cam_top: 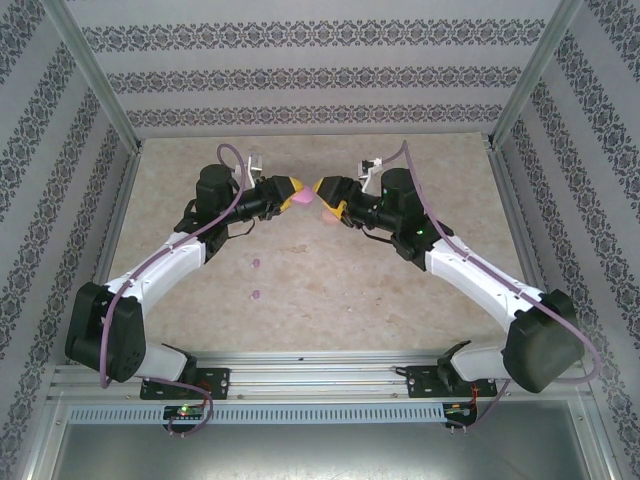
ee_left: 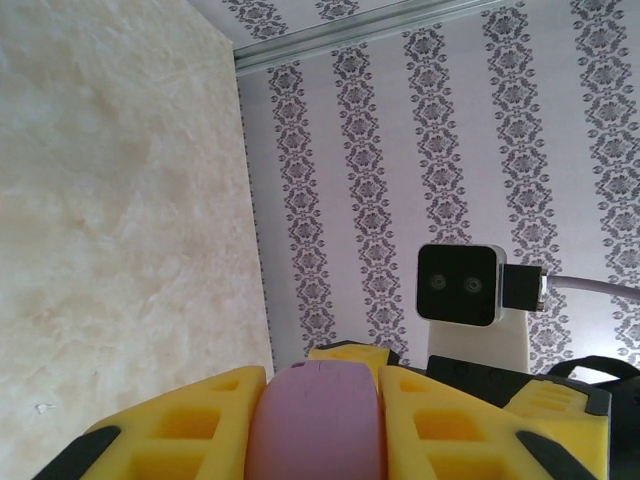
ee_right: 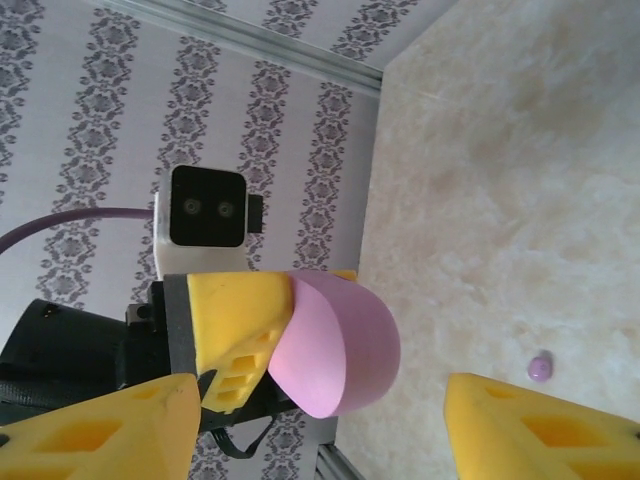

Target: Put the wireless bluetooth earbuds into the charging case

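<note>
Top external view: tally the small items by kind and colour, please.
Purple earbuds on the table: 2
Purple case in the left gripper's jaws: 1
Pale pink piece beside the case, perhaps part of it: 1
Total: 4

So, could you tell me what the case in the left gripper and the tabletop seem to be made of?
The charging case looks like smooth moulded plastic, mauve with a satin finish: even colour, rounded shell, soft sheen. The tabletop looks like beige marble-patterned laminate or sheet, matte; real stone cannot be ruled out.
</note>
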Tool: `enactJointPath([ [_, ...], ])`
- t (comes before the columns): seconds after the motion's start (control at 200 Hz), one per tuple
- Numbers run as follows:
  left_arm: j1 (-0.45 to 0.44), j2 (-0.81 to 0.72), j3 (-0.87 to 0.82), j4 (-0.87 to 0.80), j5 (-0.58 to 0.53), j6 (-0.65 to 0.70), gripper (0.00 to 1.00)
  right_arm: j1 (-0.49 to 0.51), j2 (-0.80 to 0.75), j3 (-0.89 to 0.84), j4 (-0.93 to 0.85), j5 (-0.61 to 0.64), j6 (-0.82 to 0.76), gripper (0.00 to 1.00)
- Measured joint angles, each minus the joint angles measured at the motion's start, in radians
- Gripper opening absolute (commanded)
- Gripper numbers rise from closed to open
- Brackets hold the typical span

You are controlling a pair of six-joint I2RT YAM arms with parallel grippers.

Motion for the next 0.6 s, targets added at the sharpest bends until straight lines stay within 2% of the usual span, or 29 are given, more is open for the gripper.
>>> enactJointPath([
  [0.345,-0.027,0.001,0.0,0.072,0.0,-0.064,0.06,-0.007,0.067,-0.003,0.101,-0.06,0.047,0.55],
  [0.6,-0.03,0.011,0.0,0.095,-0.011,-0.091,0.07,-0.021,0.092,-0.021,0.21,-0.101,0.101,0.27],
])
